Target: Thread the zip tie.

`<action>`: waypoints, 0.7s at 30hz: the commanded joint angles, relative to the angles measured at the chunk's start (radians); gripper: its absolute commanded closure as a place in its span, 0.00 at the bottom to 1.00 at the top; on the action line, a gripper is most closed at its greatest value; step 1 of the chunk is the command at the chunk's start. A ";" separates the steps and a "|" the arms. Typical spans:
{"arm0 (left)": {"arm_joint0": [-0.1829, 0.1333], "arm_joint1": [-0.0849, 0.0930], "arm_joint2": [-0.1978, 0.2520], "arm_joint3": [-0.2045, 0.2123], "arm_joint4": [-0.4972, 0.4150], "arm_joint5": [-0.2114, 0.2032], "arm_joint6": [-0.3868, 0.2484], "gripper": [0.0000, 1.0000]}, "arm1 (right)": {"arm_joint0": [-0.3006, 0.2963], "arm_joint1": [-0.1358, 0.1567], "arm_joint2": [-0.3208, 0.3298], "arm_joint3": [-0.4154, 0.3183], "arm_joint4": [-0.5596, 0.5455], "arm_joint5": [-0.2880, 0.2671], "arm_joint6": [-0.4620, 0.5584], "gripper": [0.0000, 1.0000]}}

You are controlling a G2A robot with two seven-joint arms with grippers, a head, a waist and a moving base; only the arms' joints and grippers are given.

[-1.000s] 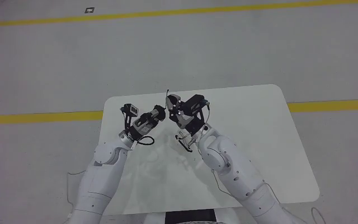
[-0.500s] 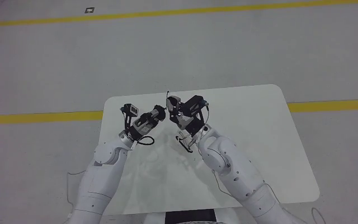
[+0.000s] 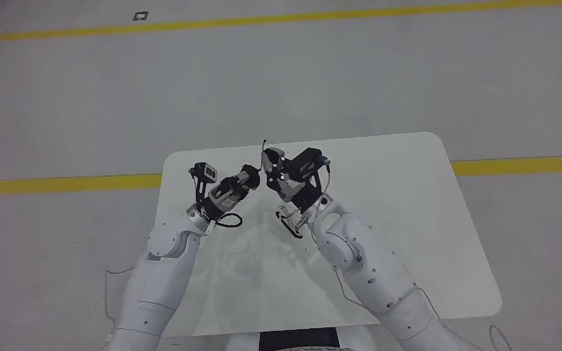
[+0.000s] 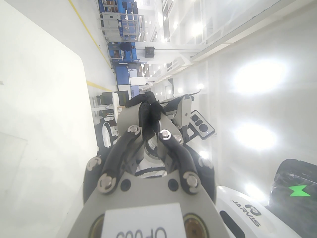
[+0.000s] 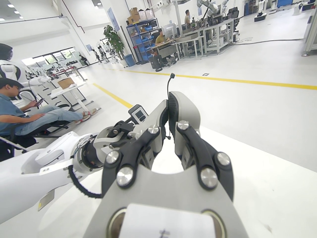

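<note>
Your left tool (image 3: 251, 179): above desk (image 3: 413, 228), near far edge, fingers pinched shut on black part of zip tie (image 5: 169, 85). Just right of it, nearly touching: right tool (image 3: 268, 164), clamped tight on same zip tie, thin end poking up past fingertips.

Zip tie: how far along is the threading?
Done: the zip tie is held above the table, pinched in the shut right tool. In hand: the left tool, shut on a black piece, sits close beside it. Left: no tail through the head visible; threading remains.
</note>
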 commanded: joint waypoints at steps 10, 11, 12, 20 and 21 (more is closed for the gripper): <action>0.000 0.000 0.000 0.000 0.000 0.000 0.000 1.00 | 0.012 -0.002 -0.008 0.019 -0.005 0.002 0.003 1.00; 0.000 0.000 0.000 0.000 0.000 0.000 0.000 1.00 | 0.013 -0.002 -0.008 0.019 -0.006 0.002 0.003 1.00; 0.000 0.000 0.000 0.000 0.000 0.000 0.000 1.00 | 0.013 -0.002 -0.008 0.020 -0.007 0.003 0.003 1.00; 0.000 0.000 0.000 0.000 0.000 0.000 0.000 1.00 | 0.010 -0.001 -0.007 0.020 -0.011 0.003 0.006 1.00; 0.000 0.000 0.000 0.000 0.000 0.000 0.000 1.00 | 0.009 -0.001 -0.007 0.020 -0.012 0.003 0.007 1.00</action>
